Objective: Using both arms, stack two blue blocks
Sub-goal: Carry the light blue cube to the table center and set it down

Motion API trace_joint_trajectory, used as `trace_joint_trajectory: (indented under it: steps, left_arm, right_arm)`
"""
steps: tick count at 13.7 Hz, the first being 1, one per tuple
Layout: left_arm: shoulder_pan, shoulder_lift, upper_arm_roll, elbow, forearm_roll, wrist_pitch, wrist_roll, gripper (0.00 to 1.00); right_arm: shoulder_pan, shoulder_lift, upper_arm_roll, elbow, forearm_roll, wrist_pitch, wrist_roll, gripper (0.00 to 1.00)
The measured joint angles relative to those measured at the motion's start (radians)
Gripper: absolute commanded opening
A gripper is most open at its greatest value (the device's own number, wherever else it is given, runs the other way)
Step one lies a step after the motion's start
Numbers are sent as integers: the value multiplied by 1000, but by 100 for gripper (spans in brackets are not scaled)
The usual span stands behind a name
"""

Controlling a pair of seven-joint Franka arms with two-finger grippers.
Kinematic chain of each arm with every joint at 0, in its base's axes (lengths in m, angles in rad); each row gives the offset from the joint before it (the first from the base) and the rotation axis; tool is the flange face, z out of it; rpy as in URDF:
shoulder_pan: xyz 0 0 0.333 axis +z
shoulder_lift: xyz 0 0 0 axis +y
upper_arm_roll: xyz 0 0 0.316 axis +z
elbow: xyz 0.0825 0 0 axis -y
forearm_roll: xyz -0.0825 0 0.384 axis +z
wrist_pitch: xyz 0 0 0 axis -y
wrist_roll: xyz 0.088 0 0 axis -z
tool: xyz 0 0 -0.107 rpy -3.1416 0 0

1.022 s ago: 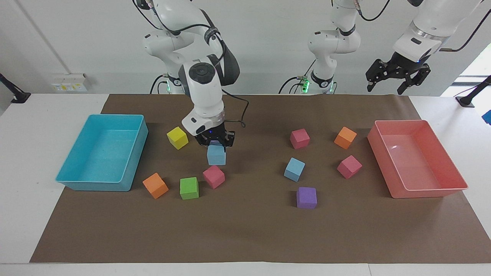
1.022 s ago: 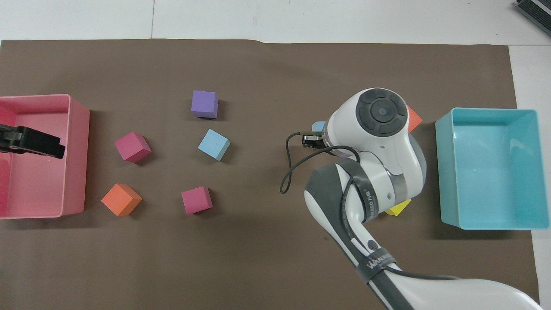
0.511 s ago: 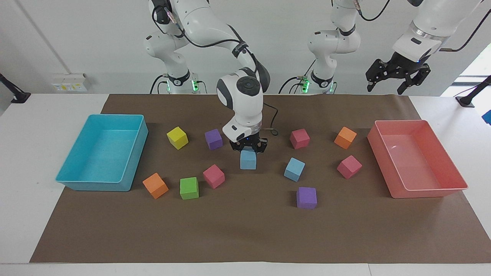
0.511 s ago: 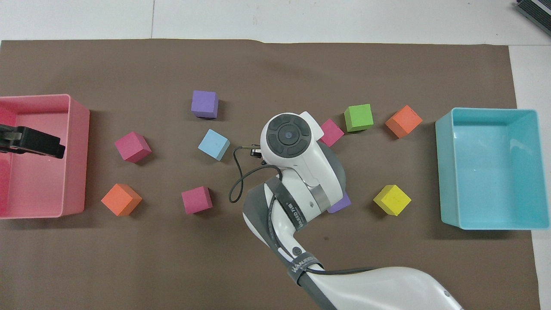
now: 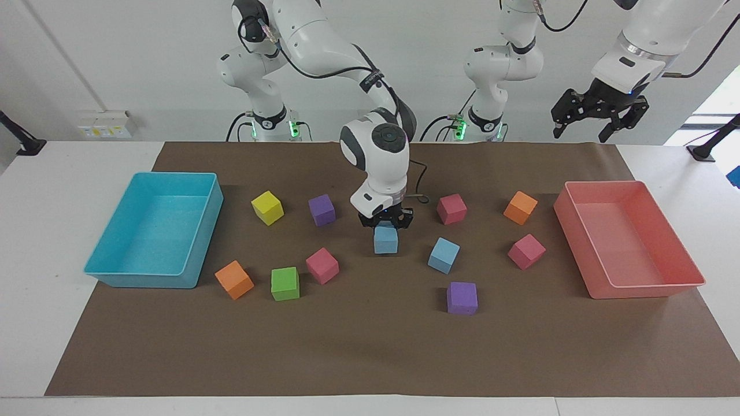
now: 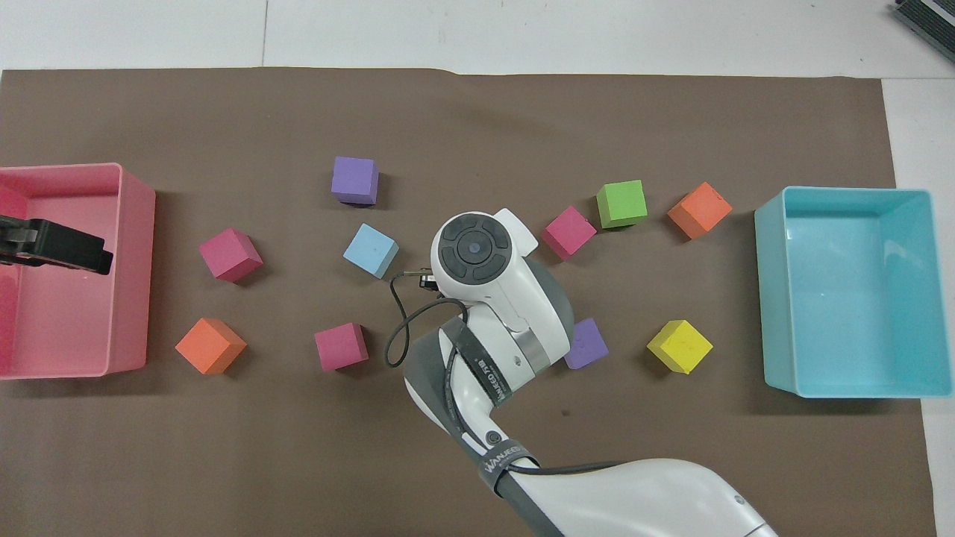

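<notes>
One blue block [image 5: 385,240] hangs low over the middle of the mat, with my right gripper [image 5: 385,226] shut on its top. In the overhead view the right arm's wrist [image 6: 471,250] hides both that block and the gripper. The other blue block [image 5: 444,255] [image 6: 371,250] lies on the mat beside the held one, toward the left arm's end, a small gap apart. My left gripper [image 5: 598,124] [image 6: 56,246] waits open and empty, raised over the pink tray's end of the table.
A turquoise tray [image 5: 144,280] stands at the right arm's end and a pink tray [image 5: 647,290] at the left arm's end. Yellow [image 5: 267,207], green [image 5: 285,283], two purple [image 5: 321,209] [image 5: 462,298], two orange and three magenta cubes lie scattered on the brown mat.
My right gripper has carried the blue block toward the left arm's end, close to the other blue block, uncovering a purple cube. The left arm has not moved.
</notes>
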Motion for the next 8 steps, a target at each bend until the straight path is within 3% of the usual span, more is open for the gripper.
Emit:
trace_joint_trajectory:
  steps: [8]
  left_arm:
    - [0,0,0,0,0,3,0,100]
  right_arm:
    - [0,1,3,-49,5,8,-75,0]
